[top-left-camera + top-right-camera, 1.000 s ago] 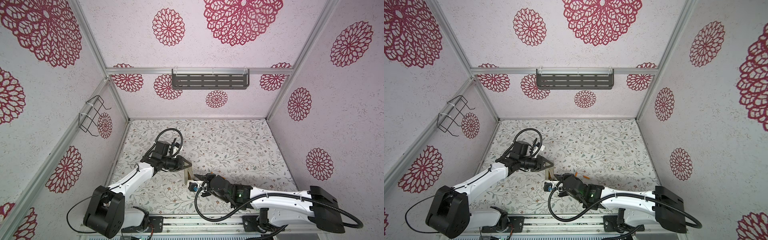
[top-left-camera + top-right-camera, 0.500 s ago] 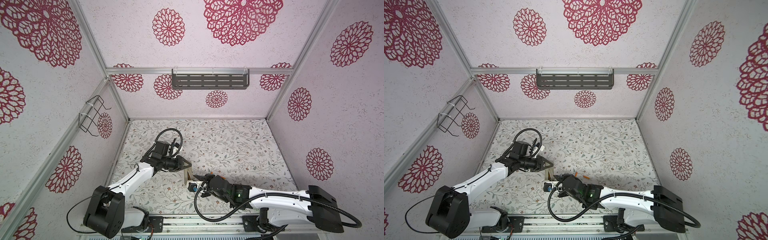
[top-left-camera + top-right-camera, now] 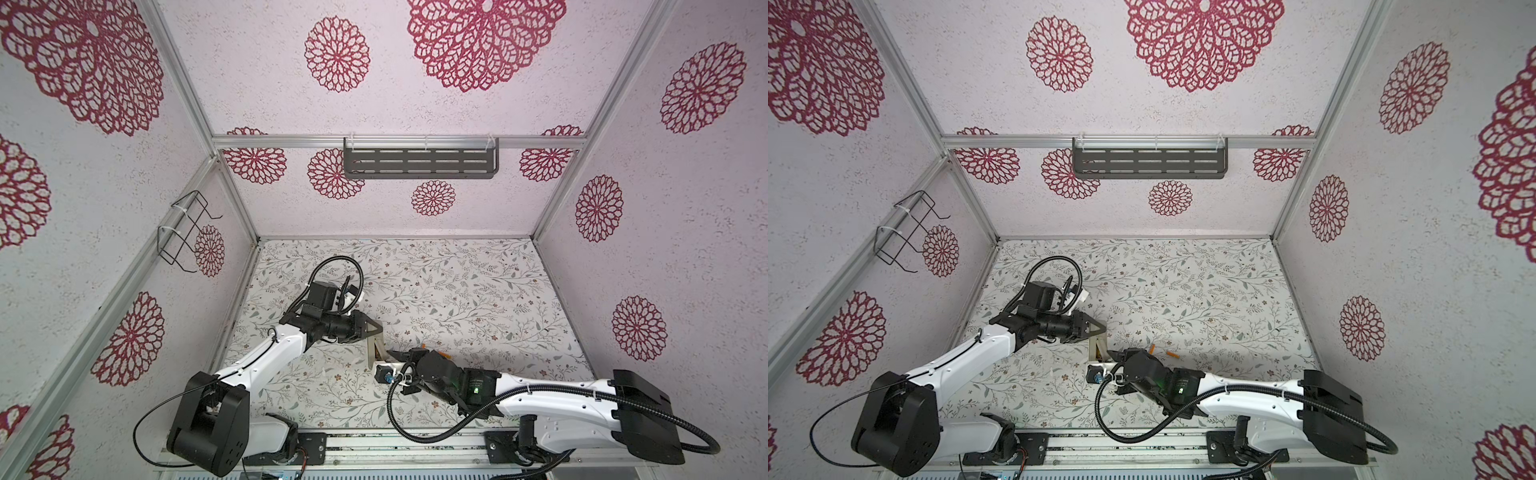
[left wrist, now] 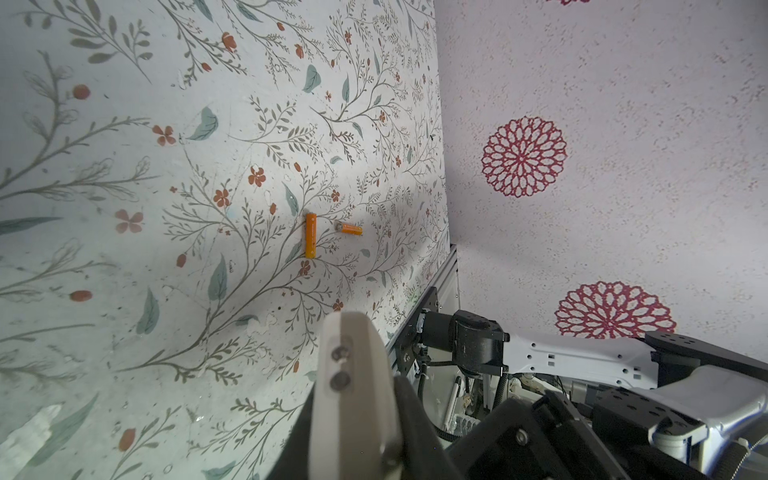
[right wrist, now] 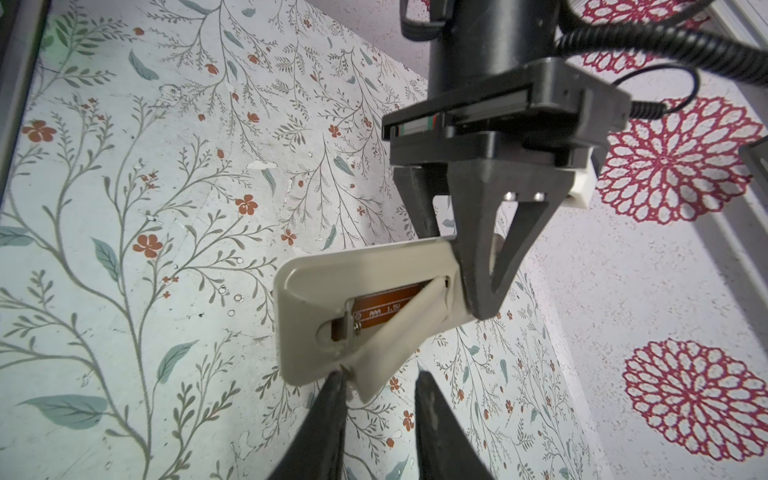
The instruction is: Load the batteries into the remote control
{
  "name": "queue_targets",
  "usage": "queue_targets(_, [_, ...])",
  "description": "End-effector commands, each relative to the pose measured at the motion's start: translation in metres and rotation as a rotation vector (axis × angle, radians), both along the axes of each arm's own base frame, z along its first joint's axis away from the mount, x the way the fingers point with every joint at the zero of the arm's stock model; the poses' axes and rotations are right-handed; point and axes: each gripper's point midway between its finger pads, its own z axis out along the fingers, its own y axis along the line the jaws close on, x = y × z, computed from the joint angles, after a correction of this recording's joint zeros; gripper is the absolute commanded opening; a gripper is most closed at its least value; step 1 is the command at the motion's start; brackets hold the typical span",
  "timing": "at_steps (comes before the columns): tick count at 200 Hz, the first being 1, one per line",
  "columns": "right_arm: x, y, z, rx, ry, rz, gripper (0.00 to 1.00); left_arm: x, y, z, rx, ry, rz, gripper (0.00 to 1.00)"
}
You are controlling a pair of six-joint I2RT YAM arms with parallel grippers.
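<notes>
My left gripper (image 5: 478, 266) is shut on the remote control (image 5: 316, 291) and holds it above the table, beige back toward the right wrist camera. The beige battery cover (image 5: 399, 332) is tilted up out of the compartment, which shows an orange-brown label and a metal contact. My right gripper (image 5: 380, 378) is open, with the cover's free corner between its fingertips and one fingertip (image 5: 337, 380) at the remote's edge. In a top view the two grippers (image 3: 372, 328) (image 3: 392, 354) meet at the remote control (image 3: 375, 353). Two orange batteries (image 4: 310, 241) (image 4: 349, 228) lie on the table, just right of the right gripper (image 3: 1113, 354).
A grey slotted shelf (image 3: 419, 162) hangs on the back wall and a black wire basket (image 3: 183, 232) on the left wall. A metal rail (image 3: 415, 451) runs along the table's front edge. Floral paper covers the table (image 3: 457, 291).
The right gripper has hardly moved. The left arm and the remote have not moved.
</notes>
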Motion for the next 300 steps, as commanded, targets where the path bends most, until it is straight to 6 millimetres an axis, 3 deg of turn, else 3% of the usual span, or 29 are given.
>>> queue_targets(1, [0.0062,0.0036,0.0161,0.06,-0.004,-0.03,0.32,0.0013,-0.002,0.0035,-0.03,-0.008,-0.018,0.0])
queue_targets(242, [0.0066,0.0049,0.0131,0.056,-0.002,-0.03,0.33,0.0034,-0.0011,0.0035,-0.041,0.0,-0.011,0.0])
queue_targets(300, [0.0084,0.0018,0.0085,0.05,0.002,-0.049,0.33,0.006,0.0037,-0.0059,-0.004,0.019,0.007,0.0])
